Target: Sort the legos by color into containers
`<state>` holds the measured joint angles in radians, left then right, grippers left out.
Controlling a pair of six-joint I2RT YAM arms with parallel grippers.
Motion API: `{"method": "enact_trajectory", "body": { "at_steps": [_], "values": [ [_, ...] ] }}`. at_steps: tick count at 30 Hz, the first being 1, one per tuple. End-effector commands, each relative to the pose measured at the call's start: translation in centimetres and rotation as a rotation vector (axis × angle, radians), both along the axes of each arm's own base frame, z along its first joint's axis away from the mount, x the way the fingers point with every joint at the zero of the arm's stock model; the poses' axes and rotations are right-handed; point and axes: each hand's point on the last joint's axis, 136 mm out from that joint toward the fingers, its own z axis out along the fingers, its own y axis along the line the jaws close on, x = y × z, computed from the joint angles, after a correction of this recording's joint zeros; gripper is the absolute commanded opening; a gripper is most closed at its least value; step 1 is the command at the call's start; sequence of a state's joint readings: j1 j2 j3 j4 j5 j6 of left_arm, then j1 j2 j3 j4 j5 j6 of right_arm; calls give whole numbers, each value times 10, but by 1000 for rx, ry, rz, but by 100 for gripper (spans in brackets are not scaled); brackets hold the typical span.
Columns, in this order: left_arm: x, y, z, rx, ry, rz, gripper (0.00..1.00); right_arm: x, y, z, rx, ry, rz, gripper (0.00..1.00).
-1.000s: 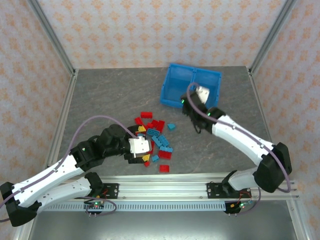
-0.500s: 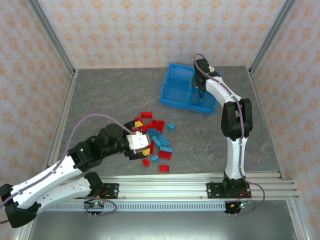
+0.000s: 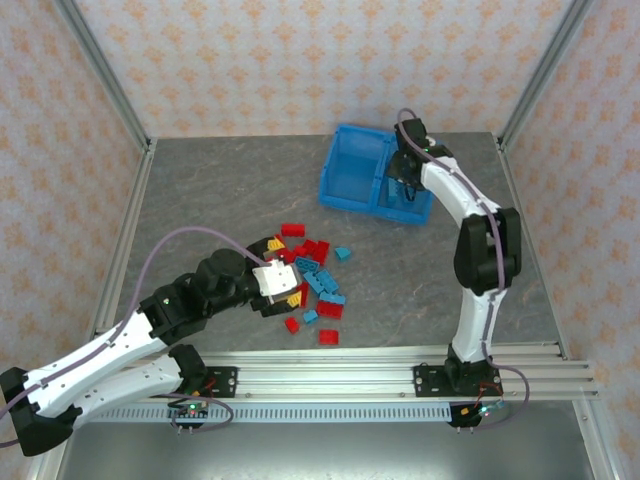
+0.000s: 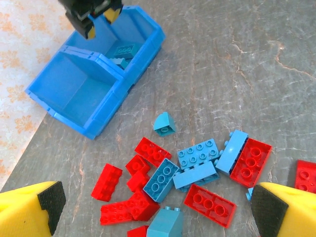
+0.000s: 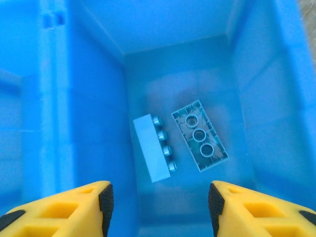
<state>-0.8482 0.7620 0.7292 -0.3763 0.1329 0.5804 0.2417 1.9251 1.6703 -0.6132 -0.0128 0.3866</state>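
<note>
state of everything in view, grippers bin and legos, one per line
left gripper: open, empty, above the loose legos
right gripper: open, empty, above the right compartment
bin: upright on the table
left compartment: empty
right compartment: holds two light blue bricks, one on its side, one flat
loose legos: red and blue mixed, unsorted on the table

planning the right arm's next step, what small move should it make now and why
Probably lift the right gripper straight up out of the bin. Its jaws stand apart with nothing between them. Two light blue bricks already lie on that compartment's floor, and more blue ones wait in the loose pile, so there seems nothing left to do here.
</note>
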Motion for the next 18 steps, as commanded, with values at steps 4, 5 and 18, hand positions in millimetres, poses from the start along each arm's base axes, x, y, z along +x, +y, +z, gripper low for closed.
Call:
{"method": "enact_trajectory", "body": {
  "at_steps": [4, 5, 18],
  "values": [
    [44, 19, 2, -95, 29, 301, 100, -92, 38, 69, 129, -116, 197, 63],
    [52, 24, 4, -118, 56, 363, 100, -113, 51, 72, 151, -125, 255, 66],
    [163, 66, -65, -349, 641, 1217, 100, -303, 86, 45, 377, 7, 548, 83]
  ]
}}
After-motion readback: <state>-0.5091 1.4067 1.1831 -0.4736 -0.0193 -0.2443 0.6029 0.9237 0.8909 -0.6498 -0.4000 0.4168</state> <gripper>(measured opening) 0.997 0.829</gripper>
